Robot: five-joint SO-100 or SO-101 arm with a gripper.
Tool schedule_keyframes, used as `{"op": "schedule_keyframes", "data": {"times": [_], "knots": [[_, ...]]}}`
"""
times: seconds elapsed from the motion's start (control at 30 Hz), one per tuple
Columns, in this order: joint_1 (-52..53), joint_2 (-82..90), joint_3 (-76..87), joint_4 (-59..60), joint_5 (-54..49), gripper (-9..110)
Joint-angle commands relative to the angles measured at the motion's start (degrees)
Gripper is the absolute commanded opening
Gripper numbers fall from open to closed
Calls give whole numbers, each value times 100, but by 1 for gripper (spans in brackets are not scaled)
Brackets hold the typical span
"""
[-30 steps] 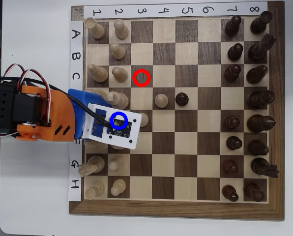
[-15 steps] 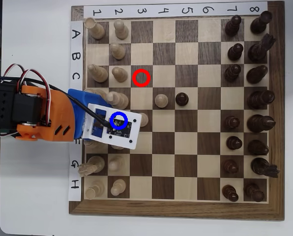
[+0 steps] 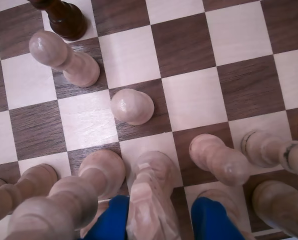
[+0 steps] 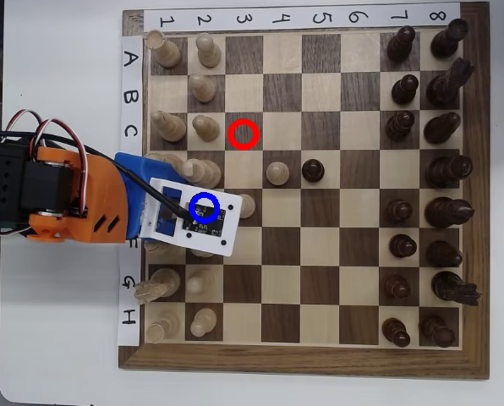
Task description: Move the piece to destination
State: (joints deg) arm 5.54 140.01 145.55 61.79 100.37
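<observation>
In the overhead view, the orange-and-black arm reaches in from the left over the wooden chessboard, and its white camera plate hides the squares beneath it near the board's left edge. A blue ring is drawn over that plate, so the square it marks is covered; a red ring sits up and to the right on a dark square, well apart. A pale round-headed pawn peeks out just right of the plate.

In the wrist view, going from the left, tall pale turned pieces lean in at the lower left. Next comes the pale light-wood knight with its jagged carved head, standing upright at the bottom centre between the two blue fingers of the gripper. The fingers are apart, one on each side of the knight; whether they press on it cannot be told. Above it the same pale pawn stands on a dark square. Further right stand more pale pieces.
</observation>
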Motion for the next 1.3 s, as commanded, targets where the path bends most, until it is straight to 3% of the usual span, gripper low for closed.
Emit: {"op": "schedule_keyframes", "data": {"times": [0.0,0.97,1.27], "knots": [[141,-18,-1090,149,431,17],[176,9,-2320,949,422,14],[132,53,-3894,1793,272,10]]}}
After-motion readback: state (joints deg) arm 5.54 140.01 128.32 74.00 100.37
